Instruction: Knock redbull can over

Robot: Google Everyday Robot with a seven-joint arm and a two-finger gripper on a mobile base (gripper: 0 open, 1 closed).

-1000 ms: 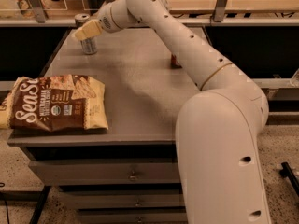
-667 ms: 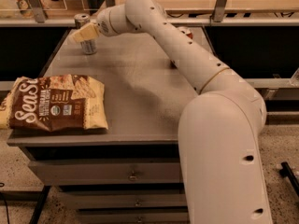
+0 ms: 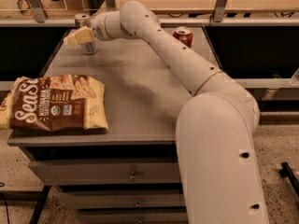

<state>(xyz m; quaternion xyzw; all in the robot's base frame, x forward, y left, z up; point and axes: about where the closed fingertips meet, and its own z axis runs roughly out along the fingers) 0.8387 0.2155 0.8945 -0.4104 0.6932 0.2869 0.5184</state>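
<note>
The redbull can (image 3: pixel 88 45) is a tall slim silver can standing upright at the far left of the grey table (image 3: pixel 135 87). Its silver top (image 3: pixel 82 20) shows above the gripper. My gripper (image 3: pixel 77 35) is tan-tipped and sits at the can's mid height, against or just in front of its left side, covering its middle. The white arm (image 3: pixel 159 41) reaches across the table from the lower right.
An orange-red soda can (image 3: pixel 182 35) stands at the far right of the table, partly behind the arm. A brown and cream chip bag (image 3: pixel 53 102) lies flat at the front left. A shelf rail with posts (image 3: pixel 219 3) runs behind the table. Drawers (image 3: pixel 107 171) are below.
The gripper has shifted a little to the left and down across the can, and the can's top still shows. The can still stands upright.
</note>
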